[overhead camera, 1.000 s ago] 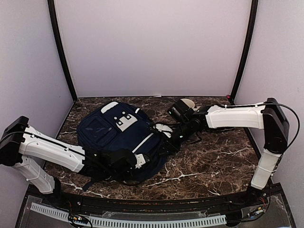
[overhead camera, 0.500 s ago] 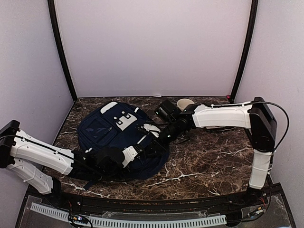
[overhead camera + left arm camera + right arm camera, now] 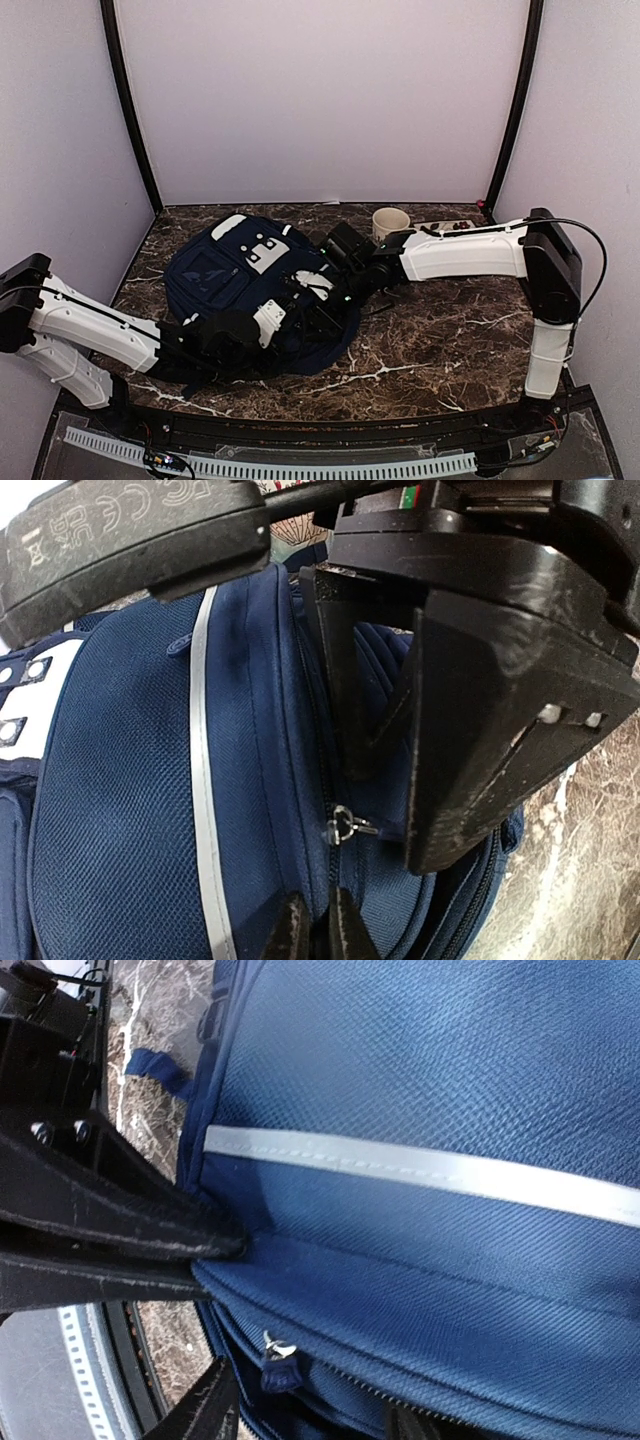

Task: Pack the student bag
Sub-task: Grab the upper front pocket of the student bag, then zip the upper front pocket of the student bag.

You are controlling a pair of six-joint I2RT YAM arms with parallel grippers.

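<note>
Crowding the table's [image 3: 450,340] left half, the student bag [image 3: 240,280] leaves bare marble rightward; left fingers [image 3: 290,935] pinch its zipper seam [image 3: 322,770]; right fingers [image 3: 205,1415] half-spread near the zipper pull [image 3: 275,1346].

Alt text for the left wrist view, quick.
The left gripper, at the bottom edge, is closed on the zipper seam of a navy-blue fabric backpack with a grey stripe. Just above, a small metal zipper pull sits beside the open right gripper.

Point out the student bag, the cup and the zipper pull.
student bag [image 3: 215,275]: top external view, on its navy front pocket.
cup [image 3: 389,227]: top external view, on its cream side.
zipper pull [image 3: 343,827]: left wrist view, on its metal ring.
</note>
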